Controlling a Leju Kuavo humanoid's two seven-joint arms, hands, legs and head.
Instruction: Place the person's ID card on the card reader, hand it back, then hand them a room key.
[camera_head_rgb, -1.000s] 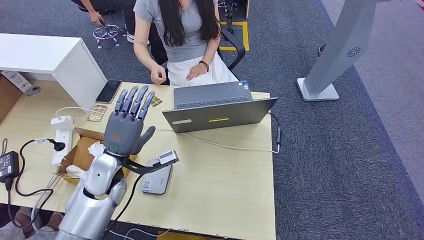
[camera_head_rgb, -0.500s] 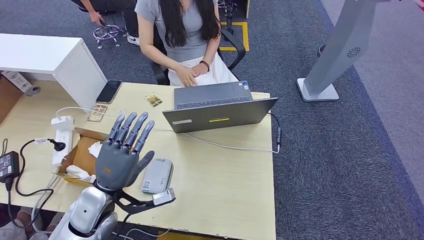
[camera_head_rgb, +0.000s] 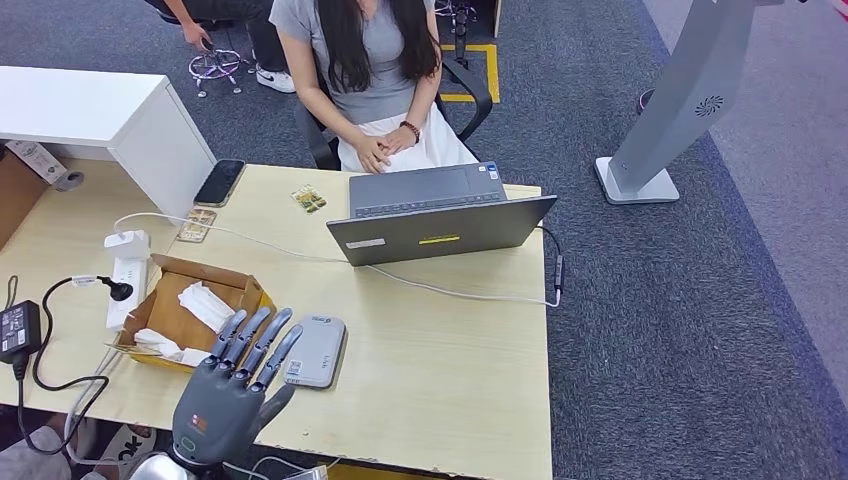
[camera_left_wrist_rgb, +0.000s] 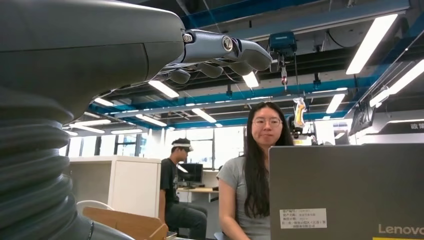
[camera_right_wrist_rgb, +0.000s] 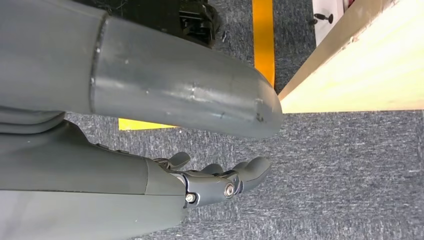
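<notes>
1. The laptop (camera_head_rgb: 440, 215) stands open on the far side of the table (camera_head_rgb: 450, 360); in the left wrist view its grey lid (camera_left_wrist_rgb: 350, 190) carries the word "Lenovo" at the lower corner and a white sticker whose small print is too fine to read.
2. A yellow label sits on the laptop's lid in the head view; its text is unreadable.
3. The card reader (camera_head_rgb: 315, 351), a flat grey pad with a small blue mark and a white sticker, lies on the table near its front edge, nothing on it.
4. A small patterned card (camera_head_rgb: 308, 199) lies on the table's far edge in front of the seated person (camera_head_rgb: 365, 70); whether it is the ID card or the room key I cannot tell.
5. The left hand (camera_head_rgb: 228, 395) is raised at the table's near edge, just beside the card reader, back toward the camera, fingers straight and spread, holding nothing.
6. The right hand (camera_right_wrist_rgb: 220, 182) hangs beside the table above grey carpet, fingers loosely bent and apart, holding nothing.
7. A cardboard box (camera_head_rgb: 185, 312) with white papers sits left of the reader; a black phone (camera_head_rgb: 217, 182) lies farther back.
</notes>
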